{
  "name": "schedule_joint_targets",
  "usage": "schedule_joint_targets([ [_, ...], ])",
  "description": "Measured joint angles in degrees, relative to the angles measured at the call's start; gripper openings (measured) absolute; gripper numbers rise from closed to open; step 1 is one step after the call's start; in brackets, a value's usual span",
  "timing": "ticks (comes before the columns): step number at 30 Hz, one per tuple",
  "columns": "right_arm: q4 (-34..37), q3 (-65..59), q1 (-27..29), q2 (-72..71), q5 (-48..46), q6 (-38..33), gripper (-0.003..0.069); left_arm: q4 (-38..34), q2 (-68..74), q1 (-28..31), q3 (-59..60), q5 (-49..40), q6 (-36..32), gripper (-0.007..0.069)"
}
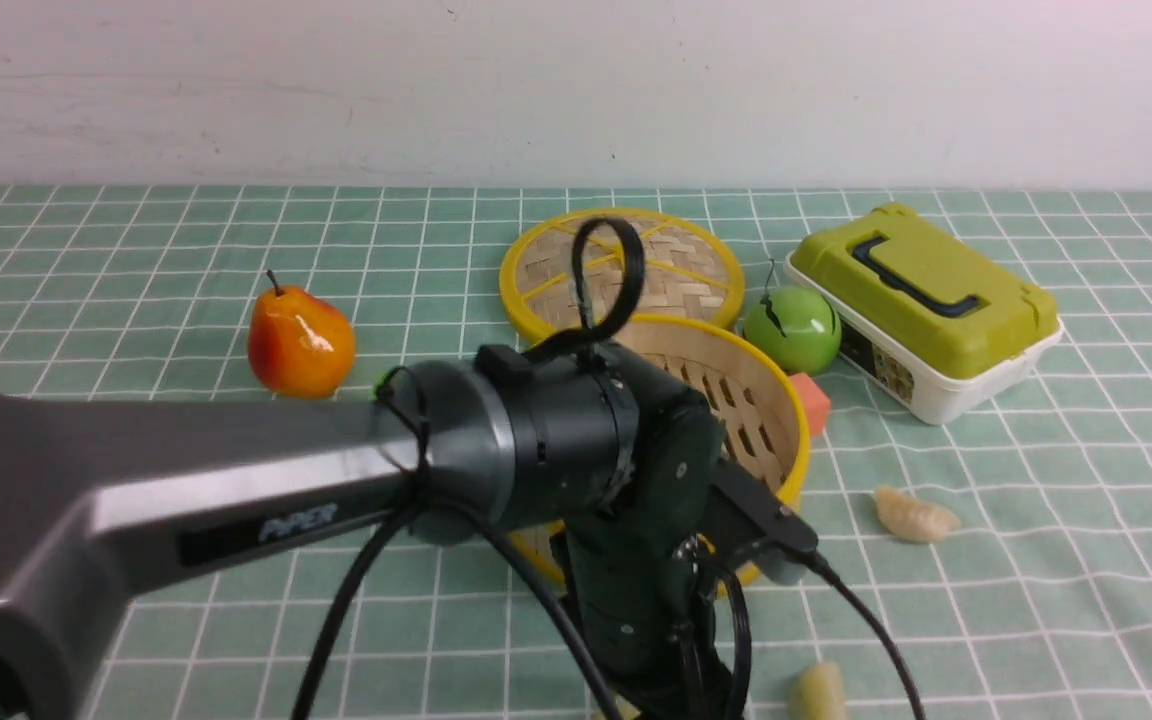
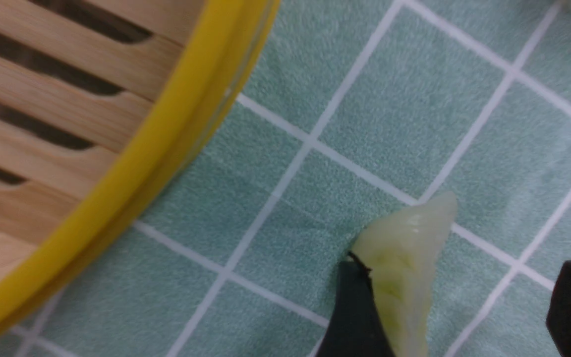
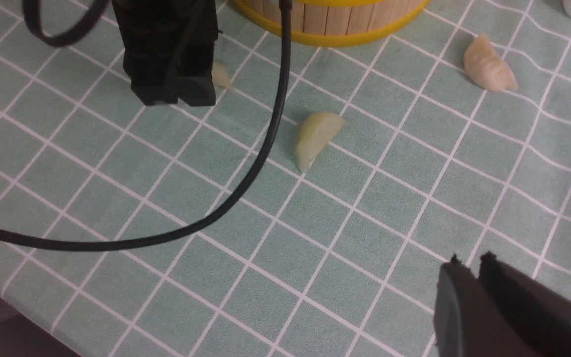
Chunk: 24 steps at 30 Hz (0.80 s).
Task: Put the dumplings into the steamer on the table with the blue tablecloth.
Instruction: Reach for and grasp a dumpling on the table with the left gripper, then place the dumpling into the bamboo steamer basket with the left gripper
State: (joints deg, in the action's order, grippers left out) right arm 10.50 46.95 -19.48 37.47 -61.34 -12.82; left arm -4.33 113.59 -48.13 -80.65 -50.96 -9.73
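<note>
three dumplings in sight, all loose on the bench (image 3: 394,198), right jaws pressed together and empty, left jaws spread wide, one finger (image 2: 355,307) touching nearest dumpling (image 2: 404,277) at 6 o'clock of the one steamer (image 1: 746,400), second dumpling (image 1: 821,692) at 5, third dumpling (image 1: 914,515) at 4

A: Where does the front view sit?
B: On the robot's own side, between the arms, looking forward across the table (image 1: 136,250) to the far wall. The left arm (image 1: 236,480) crowds its near left.
A: And the wrist cameras?
B: The left one looks down from very close, just beside the rim of the steamer (image 2: 166,144). The right one hangs higher at the near right, facing far and left. With the front view it shares the steamer, the pale dumpling (image 3: 488,69) and the greenish dumpling (image 3: 315,139).
</note>
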Motion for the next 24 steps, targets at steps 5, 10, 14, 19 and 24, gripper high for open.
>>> schedule_joint_targets([
  [5, 0.0, 0.0, 0.0, 0.0, -0.1, 0.0, 0.0062, -0.1, 2.0, 0.0, 0.1, -0.1, 4.2, 0.0259],
  [10, 0.0, 0.0, 0.0, 0.0, -0.1, 0.0, 0.0067, 0.8, 0.7, 0.0, -4.1, -2.7, 11.4, 0.0207],
  [14, 0.0, 0.0, 0.0, 0.0, 0.1, 0.0, 0.0074, 2.8, -1.3, 1.5, -13.2, -7.5, 17.3, 0.0206],
  [19, 0.0, 0.0, 0.0, 0.0, 0.7, 0.0, 0.0079, 5.2, 0.1, 8.2, -25.8, -11.1, 21.2, 0.0206],
  [24, 0.0, 0.1, 0.0, 1.1, 2.4, 0.0, 0.0083, 6.3, 6.3, 14.0, -32.0, -9.2, 22.5, 0.0206],
])
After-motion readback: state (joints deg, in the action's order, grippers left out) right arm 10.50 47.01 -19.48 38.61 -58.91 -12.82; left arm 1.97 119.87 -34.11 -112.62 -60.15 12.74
